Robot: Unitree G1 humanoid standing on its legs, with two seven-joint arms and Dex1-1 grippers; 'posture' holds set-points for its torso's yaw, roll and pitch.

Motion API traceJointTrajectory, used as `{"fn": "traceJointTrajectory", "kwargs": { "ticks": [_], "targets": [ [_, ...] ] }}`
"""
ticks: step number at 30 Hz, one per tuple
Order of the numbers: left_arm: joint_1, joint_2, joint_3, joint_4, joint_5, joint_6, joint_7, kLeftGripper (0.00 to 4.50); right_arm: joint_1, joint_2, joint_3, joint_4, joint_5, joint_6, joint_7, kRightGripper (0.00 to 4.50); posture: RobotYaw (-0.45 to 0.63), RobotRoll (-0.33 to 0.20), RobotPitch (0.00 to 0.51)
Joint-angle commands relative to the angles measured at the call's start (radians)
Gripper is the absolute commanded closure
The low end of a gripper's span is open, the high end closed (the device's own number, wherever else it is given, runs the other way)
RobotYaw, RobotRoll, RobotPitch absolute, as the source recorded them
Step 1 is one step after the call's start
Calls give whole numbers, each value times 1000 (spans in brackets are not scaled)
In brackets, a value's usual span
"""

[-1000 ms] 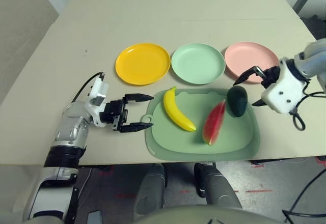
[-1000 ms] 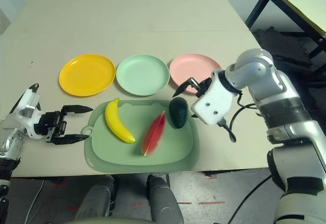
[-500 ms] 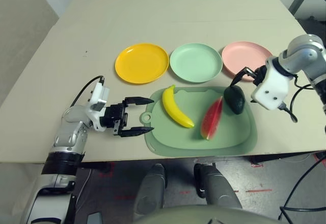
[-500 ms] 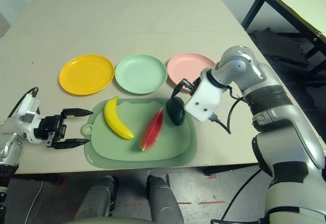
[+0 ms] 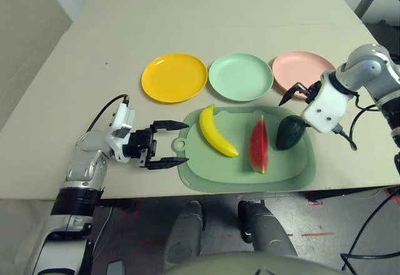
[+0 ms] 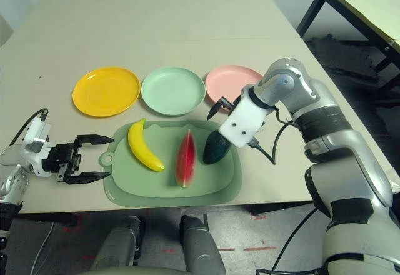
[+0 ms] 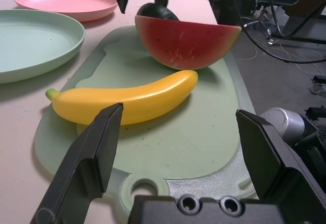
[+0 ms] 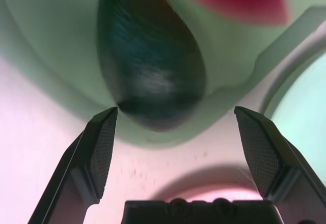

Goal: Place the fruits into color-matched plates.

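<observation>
1. Plastic, by its sheen: the avocado looks like a hollow moulded toy, so I judge it light and stiff, unlikely to dent or break if dropped.
2. It lies on the board, at the end nearest the pink plate, with the watermelon just beside it and the banana further along the board towards the left pincer.
3. Its skin seems smooth and rounded, so it will probably roll or squirt out of a pinch taken near either tip.
4. Best hold, in my judgement: across the widest part of the oval, fingers on its two long flanks, so the curve seats between them.
5. The right pincer hangs released, jaws spread wide, just above the end of the avocado nearest the pink plate; nothing is between its fingers.
6. From there it needs to come lower and centre over the belly before closing, taking care not to nudge the watermelon.
7. The left pincer is also released and empty, level with the worktop, pointing at the board's handle end, apart from the banana.
8. All three plates sit empty beyond the board; the green plate, between the yellow plate and the pink one, is the avocado's match.
</observation>
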Motion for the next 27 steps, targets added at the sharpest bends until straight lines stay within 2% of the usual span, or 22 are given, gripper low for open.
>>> {"fn": "traceJointTrajectory", "kwargs": {
  "ticks": [1, 5, 11, 17, 27],
  "targets": [
    [0, 4, -13, 12, 18, -16, -11, 0, 20, -49, 19, -73, 23, 75, 11, 48, 27, 0, 174],
    [-5, 1, -17, 19, 21, -25, -14, 0, 19, -93, 34, -66, -6, 89, 11, 48, 23, 0, 171],
    [-16, 0, -19, 38, 23, -34, -21, 0, 22, -133, 56, -146, 49, 114, 11, 48, 11, 0, 171],
    [-27, -6, -27, 52, 28, -42, -26, 0, 47, -87, 20, -188, 60, 116, 11, 48, 11, 0, 172],
    [-22, -4, -28, 48, 30, -40, -24, 0, 66, -76, 12, -187, 43, 51, 11, 48, 15, 0, 171]
  ]
}}
